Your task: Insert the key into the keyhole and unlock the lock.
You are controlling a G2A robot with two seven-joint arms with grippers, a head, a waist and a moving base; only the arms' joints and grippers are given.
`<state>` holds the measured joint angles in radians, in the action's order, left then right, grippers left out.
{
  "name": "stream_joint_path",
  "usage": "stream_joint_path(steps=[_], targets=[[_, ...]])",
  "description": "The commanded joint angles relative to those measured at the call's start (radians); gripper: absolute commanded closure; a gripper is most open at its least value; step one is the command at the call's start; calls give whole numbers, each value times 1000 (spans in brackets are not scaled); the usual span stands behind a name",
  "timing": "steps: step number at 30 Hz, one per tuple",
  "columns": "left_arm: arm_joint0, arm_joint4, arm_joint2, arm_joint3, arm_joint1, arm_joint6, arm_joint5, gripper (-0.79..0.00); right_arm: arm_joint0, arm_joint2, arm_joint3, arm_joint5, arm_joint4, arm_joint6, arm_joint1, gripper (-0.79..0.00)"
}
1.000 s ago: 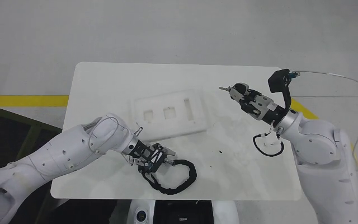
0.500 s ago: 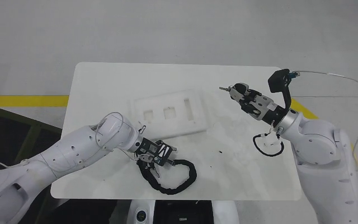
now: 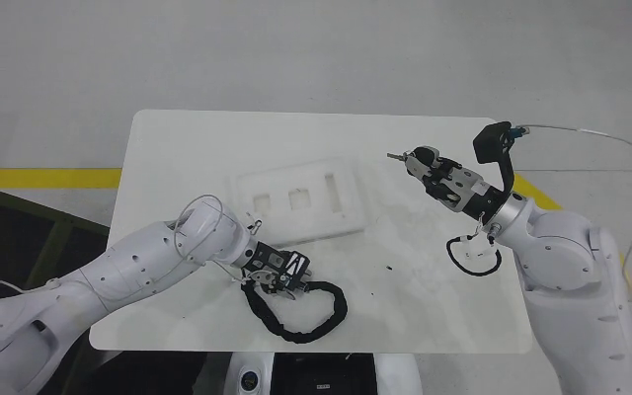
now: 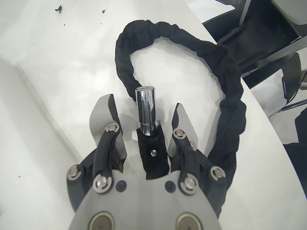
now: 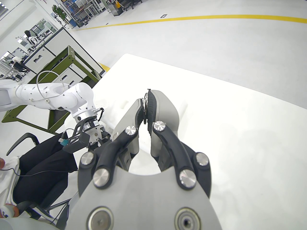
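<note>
A black fabric-sleeved chain lock (image 3: 314, 318) lies looped near the table's front edge. Its chrome lock cylinder (image 4: 145, 107) sticks out of the sleeve, with the slotted end face pointing away from the left wrist. My left gripper (image 4: 144, 101) is open and straddles the cylinder; there is a gap on each side and neither finger touches it. From above, that gripper (image 3: 286, 272) sits low over the chain's left end. My right gripper (image 3: 413, 158) is held above the table's far right and is shut on the key (image 5: 145, 106). The key's metal tip (image 3: 396, 156) points left.
A white moulded tray (image 3: 296, 202) with three recesses lies in the middle of the white table (image 3: 425, 296), just behind the left arm. A few dark specks (image 3: 392, 267) dot the surface. The chain lies close to the table's front edge.
The left arm has swung inward and carried its open gripper a little right along the chain's end. The right arm and the key have kept still.
</note>
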<state>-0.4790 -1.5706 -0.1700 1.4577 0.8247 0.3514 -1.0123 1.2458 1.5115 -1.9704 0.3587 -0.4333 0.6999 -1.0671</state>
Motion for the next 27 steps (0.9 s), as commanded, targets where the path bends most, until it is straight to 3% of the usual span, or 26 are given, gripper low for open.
stream_joint_path(steps=[1, 3, 8, 11, 19, 27], targets=[[-2, -1, 0, 0, 1, -3, 0, -428, 0, 0, 0, 0, 0, 0, 0, 0], [-3, 1, 0, -1, 1, -6, 0, -425, 0, 0, 0, 0, 0, 0, 0, 0], [-2, 10, 0, -4, 1, -15, 0, -268, 0, 0, 0, 0, 0, 0, 0, 0], [0, 20, 0, -8, 0, -19, 0, -6, 0, 0, 0, 0, 0, 0, 0, 0], [8, 45, 0, -2, -3, -12, 0, 0, 0, 0, 0, 0, 0, 0, 0, 0], [50, 50, 0, -14, -14, 103, 0, 0, 0, 0, 0, 0, 0, 0, 0, 0]])
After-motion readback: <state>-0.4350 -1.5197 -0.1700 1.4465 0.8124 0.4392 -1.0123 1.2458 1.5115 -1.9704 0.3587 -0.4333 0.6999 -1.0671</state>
